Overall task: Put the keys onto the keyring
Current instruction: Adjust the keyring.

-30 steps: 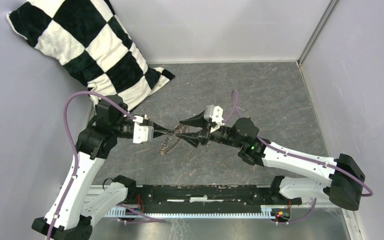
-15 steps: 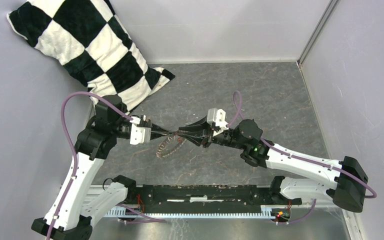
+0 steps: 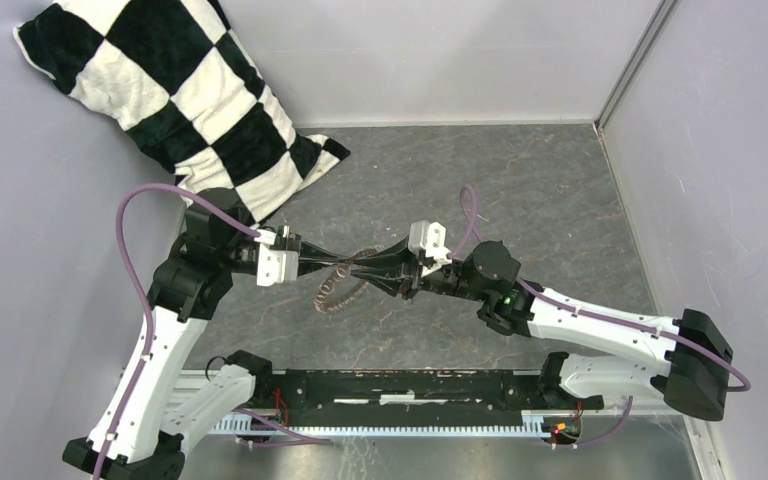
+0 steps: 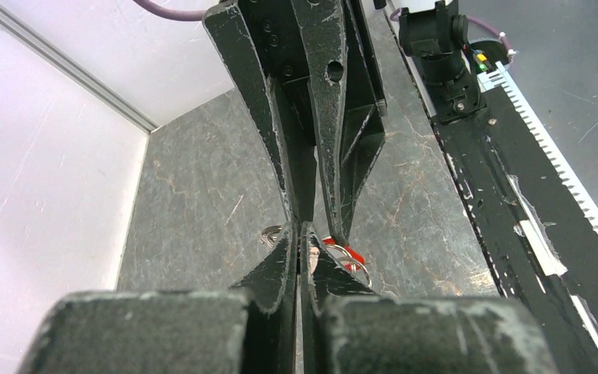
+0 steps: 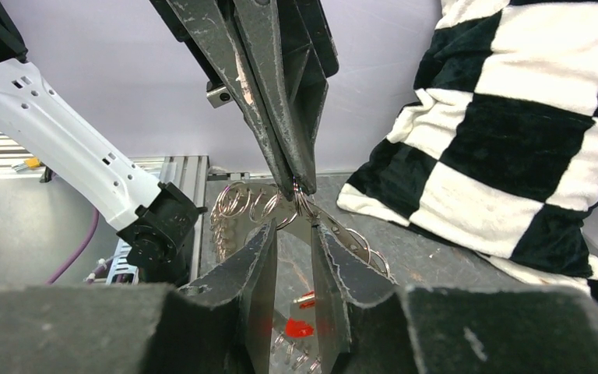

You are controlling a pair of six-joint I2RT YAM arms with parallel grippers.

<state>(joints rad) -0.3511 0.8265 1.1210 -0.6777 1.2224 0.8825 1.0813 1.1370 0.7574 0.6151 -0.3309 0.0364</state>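
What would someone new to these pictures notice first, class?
The left gripper and right gripper, both black, meet tip to tip above the middle of the grey table. The keyring, a chain of silver rings, hangs from the left one's shut tips. Next comes the black-and-white checked pillow, propped in the far left corner.

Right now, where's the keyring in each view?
Top external: keyring dangles mid-table, below the left hand.
Left wrist: keyring lower centre, just past the left hand.
Right wrist: keyring centre, under the left hand.
Shared landmark: the left hand's shut tips.
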